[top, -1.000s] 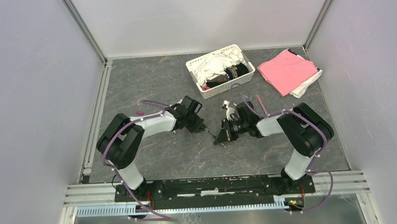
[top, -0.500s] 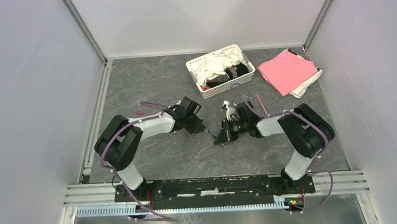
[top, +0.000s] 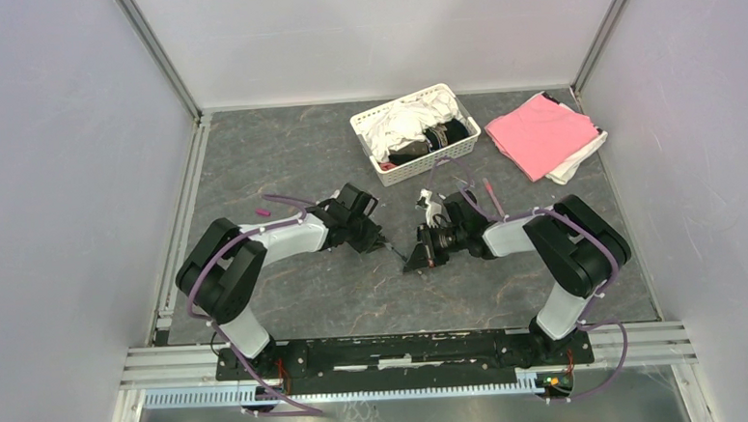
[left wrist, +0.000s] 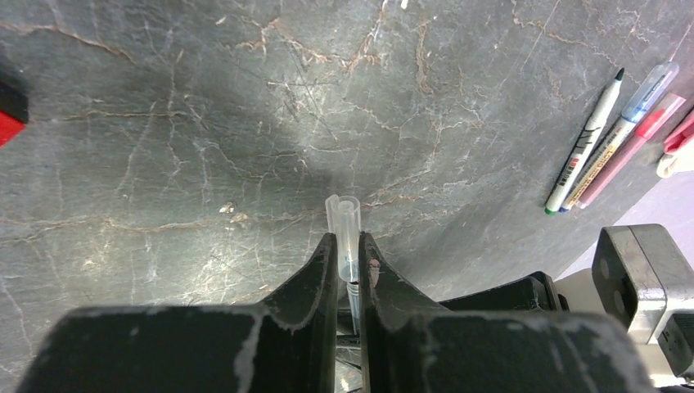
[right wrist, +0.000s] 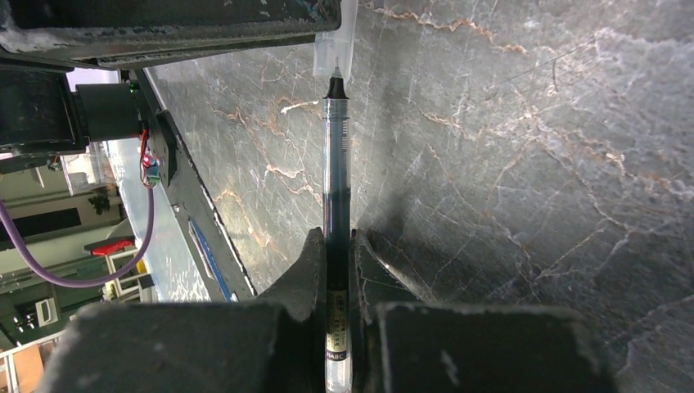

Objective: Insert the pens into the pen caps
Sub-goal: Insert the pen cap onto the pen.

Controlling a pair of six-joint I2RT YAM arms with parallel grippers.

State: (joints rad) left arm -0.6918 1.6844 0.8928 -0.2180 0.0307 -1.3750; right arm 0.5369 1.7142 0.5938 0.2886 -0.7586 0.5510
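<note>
In the centre of the overhead view the left gripper (top: pixel 380 241) and right gripper (top: pixel 415 258) are meeting tip to tip low over the grey bench (top: pixel 280 158). The left gripper is standing narrow, its fingers (left wrist: pixel 326 266) pinching a clear cap (left wrist: pixel 344 217) that is sticking out past them toward the middle of the left wrist frame. The right gripper is likewise standing narrow, clamping a pen (right wrist: pixel 335 180). The pen's clear barrel with dark ink is running straight up the middle of the right wrist frame. Its dark tip is sitting right at the mouth of the cap at the top of that frame; whether the tip is inside, I cannot tell.

3 loose pens (left wrist: pixel 615 139) are lying side by side on the bench at the right edge of the left wrist frame, well apart from the held cap. A small magenta cap (top: pixel 263 212) is lying on the bench at the left of the overhead view, just beside the left arm's purple cable (top: pixel 287 194).

A white basket (top: pixel 430 162) holding white and dark cloths is sitting at the upper middle of the overhead view. A pink cloth (top: pixel 540 130) is lying near it at the upper right.
</note>
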